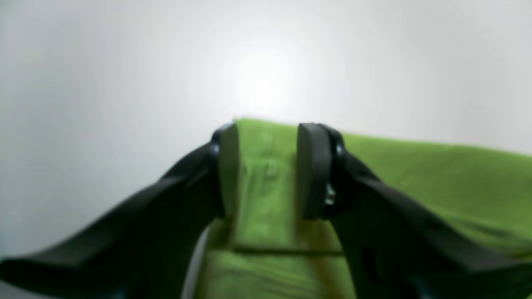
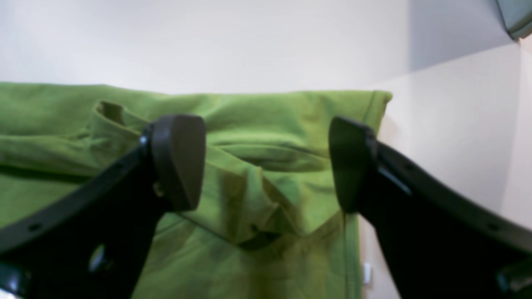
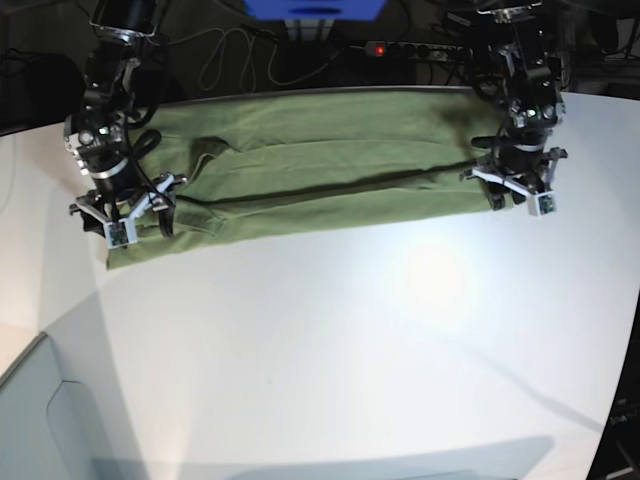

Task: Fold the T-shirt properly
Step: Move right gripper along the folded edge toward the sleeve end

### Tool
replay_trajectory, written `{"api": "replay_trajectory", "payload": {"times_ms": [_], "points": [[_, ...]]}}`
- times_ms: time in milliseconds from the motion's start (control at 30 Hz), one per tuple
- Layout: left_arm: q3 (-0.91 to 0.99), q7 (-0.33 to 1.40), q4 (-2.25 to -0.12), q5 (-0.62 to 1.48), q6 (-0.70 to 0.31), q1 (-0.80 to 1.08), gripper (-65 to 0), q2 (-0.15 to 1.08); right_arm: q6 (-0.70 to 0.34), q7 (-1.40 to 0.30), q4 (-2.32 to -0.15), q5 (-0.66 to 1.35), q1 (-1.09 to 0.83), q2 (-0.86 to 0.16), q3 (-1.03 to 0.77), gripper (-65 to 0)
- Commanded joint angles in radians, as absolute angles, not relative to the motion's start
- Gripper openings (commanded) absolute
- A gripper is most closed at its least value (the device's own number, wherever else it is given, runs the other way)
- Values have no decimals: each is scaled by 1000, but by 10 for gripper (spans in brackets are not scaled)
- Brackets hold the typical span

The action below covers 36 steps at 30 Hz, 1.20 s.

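The olive-green T-shirt (image 3: 320, 180) lies on the white table (image 3: 350, 350) as a long band folded lengthwise across the far side. My left gripper (image 3: 513, 200) stands over the band's right end. In the left wrist view its pads (image 1: 314, 170) are apart, with flat cloth (image 1: 415, 174) showing in the gap, so the left gripper (image 1: 269, 128) is open. My right gripper (image 3: 125, 220) is over the band's left end. In the right wrist view the right gripper (image 2: 263, 124) is wide open above wrinkled cloth (image 2: 62, 108), holding nothing.
Behind the table lie cables and a power strip (image 3: 400, 48) with a red light, under a blue object (image 3: 315, 8). A grey surface (image 3: 40, 420) lies beyond the table's front left edge. A grey object (image 2: 517, 16) shows at the right wrist view's top corner.
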<state>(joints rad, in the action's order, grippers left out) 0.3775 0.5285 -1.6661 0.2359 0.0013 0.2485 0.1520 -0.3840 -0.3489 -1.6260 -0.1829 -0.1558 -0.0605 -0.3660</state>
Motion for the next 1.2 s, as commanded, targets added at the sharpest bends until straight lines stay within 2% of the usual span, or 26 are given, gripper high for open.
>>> {"api": "replay_trajectory", "payload": {"times_ms": [0,433,733,933,1167], "points": [[381,506,-1678,243,-1,246,-420,162,-384,-326,-1647,-174,-147,-67,-369,-197],[381,501,-1583,248,-1,263,-420,166,-387,-328,-1667,-177,-151,-71,-358,-195],[381,501,-1592,248,-1,268,-420,166,-685,-331,-1678,-180,-117,-102,-318,-195],[384,501,-1612,248,-1,269,-420,170,-698,-371,-1609,-180,-90,-186,-185,-195],[389,510,-1696,245,-1,269,-420,170,-698,-374,-1547,-180,-62,-193,-173,-200]]}}
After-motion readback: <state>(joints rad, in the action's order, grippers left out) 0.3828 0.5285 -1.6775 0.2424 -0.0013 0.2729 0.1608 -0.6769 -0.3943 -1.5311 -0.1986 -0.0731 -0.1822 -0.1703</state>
